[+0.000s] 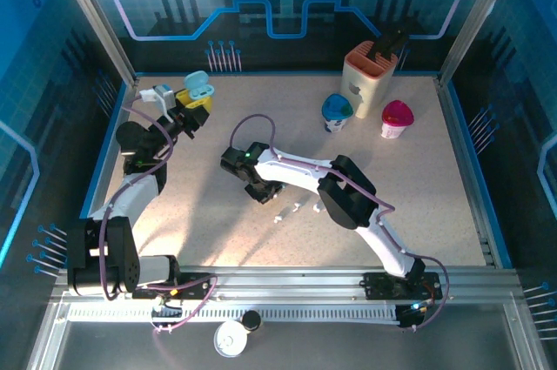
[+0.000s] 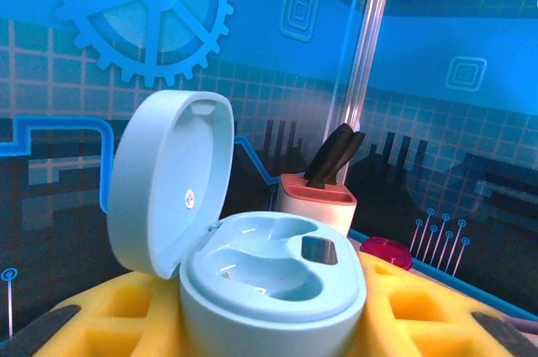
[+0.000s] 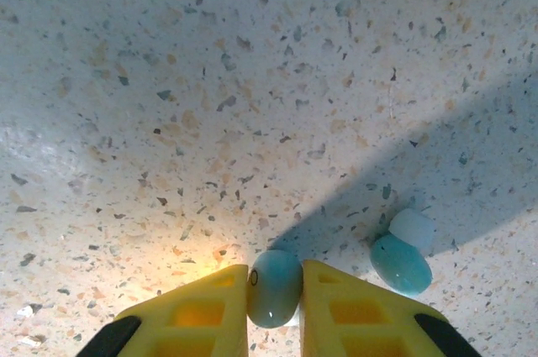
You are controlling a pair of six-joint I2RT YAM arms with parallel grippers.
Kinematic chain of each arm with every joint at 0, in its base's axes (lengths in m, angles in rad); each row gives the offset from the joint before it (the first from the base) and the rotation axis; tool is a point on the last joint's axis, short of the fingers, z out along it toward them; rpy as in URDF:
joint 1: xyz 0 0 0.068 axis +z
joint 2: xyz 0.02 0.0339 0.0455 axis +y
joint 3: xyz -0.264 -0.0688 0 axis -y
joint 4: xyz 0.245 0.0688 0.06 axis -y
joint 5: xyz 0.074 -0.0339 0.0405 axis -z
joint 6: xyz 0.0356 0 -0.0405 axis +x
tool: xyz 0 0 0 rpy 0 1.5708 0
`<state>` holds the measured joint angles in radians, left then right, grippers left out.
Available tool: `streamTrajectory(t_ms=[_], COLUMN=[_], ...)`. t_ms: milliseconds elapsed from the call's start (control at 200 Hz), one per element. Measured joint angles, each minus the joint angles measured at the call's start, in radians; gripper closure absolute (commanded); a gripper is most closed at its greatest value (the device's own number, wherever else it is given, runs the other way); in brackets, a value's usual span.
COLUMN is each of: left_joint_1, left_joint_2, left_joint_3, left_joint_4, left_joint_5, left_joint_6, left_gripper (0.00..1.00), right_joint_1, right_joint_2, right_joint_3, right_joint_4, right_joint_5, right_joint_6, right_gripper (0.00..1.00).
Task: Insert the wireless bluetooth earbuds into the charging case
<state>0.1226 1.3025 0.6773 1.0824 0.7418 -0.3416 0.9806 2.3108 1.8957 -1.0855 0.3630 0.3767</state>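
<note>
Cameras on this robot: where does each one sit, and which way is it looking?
Top external: above and behind the arms, looking down on the table; left arm and right arm show.
Left wrist: looks sideways toward the back wall; left end effector holds the open charging case.
Right wrist: looks straight down at the table; right end effector pinches a pale blue earbud.
Shared: the knife block shows in the top and left wrist views.

The left arm (image 1: pixel 130 194) and right arm (image 1: pixel 387 238) share one build: glossy white shells between bulky black joint housings, with small green lights and black bases (image 1: pixel 103 267). A thin purple cable (image 1: pixel 252 119) loops along each. The left tool (image 2: pixel 269 290) and right tool (image 3: pixel 275 277) carry blocky yellow fingers (image 3: pixel 193 315) with square recesses and dark outer edging.
</note>
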Motion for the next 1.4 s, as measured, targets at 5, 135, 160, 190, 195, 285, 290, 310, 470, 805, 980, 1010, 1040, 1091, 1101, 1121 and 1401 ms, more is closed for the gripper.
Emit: streamTrajectory(t_ms=[5,135,160,190,195,285,290,310,470,805,980,1010,1040,1091,1101,1121,1401], left_joint_1=[0.0,0.0,0.0,0.0,0.0,0.0,0.0,0.0,-0.002,-0.175,-0.286,-0.301,-0.314,-0.335,-0.34,-0.348,-0.467], left_joint_2=[0.0,0.0,0.0,0.0,0.0,0.0,0.0,0.0,0.0,-0.014,-0.02,-0.02,-0.02,-0.02,-0.02,-0.02,-0.002], left_joint_3=[0.0,0.0,0.0,0.0,0.0,0.0,0.0,0.0,0.0,0.0,-0.003,-0.006,-0.008,-0.011,-0.011,-0.013,-0.014], left_joint_4=[0.0,0.0,0.0,0.0,0.0,0.0,0.0,0.0,-0.005,-0.109,-0.134,-0.135,-0.136,-0.137,-0.136,-0.135,-0.111], left_joint_5=[0.0,0.002,0.002,0.004,0.004,0.009,0.009,0.01,0.021,0.021,-0.01,-0.017,-0.025,-0.043,-0.046,-0.054,-0.179], left_joint_6=[0.0,0.0,0.0,0.0,0.0,0.001,0.001,0.001,0.008,0.142,0.196,0.206,0.215,0.231,0.235,0.241,0.324], left_gripper=[0.63,0.63,0.63,0.63,0.63,0.63,0.63,0.63,0.62,0.62,0.63,0.63,0.63,0.62,0.62,0.63,0.63], right_joint_1=[0.0,-0.012,-0.019,-0.027,-0.031,-0.075,-0.08,-0.093,-0.228,-0.504,-0.579,-0.591,-0.601,-0.616,-0.619,-0.624,-0.64], right_joint_2=[-0.001,-0.061,-0.084,-0.11,-0.119,-0.221,-0.23,-0.254,-0.435,-0.714,-0.833,-0.855,-0.877,-0.912,-0.922,-0.935,-1.108], right_joint_3=[-0.001,-0.085,-0.113,-0.143,-0.153,-0.262,-0.271,-0.292,-0.452,-0.747,-0.805,-0.813,-0.822,-0.837,-0.839,-0.844,-0.851], right_joint_4=[0.001,0.043,0.056,0.072,0.077,0.135,0.138,0.151,0.255,0.461,0.524,0.531,0.539,0.554,0.555,0.56,0.66], right_joint_5=[0.0,-0.03,-0.043,-0.059,-0.062,-0.119,-0.123,-0.136,-0.27,-0.639,-0.782,-0.801,-0.821,-0.849,-0.853,-0.863,-0.932], right_joint_6=[0.0,0.013,0.018,0.024,0.026,0.043,0.047,0.052,0.115,0.294,0.373,0.386,0.399,0.418,0.423,0.433,0.536], right_gripper=[0.82,0.83,0.83,0.83,0.83,0.83,0.83,0.83,0.83,0.83,0.83,0.83,0.83,0.83,0.83,0.83,0.82])
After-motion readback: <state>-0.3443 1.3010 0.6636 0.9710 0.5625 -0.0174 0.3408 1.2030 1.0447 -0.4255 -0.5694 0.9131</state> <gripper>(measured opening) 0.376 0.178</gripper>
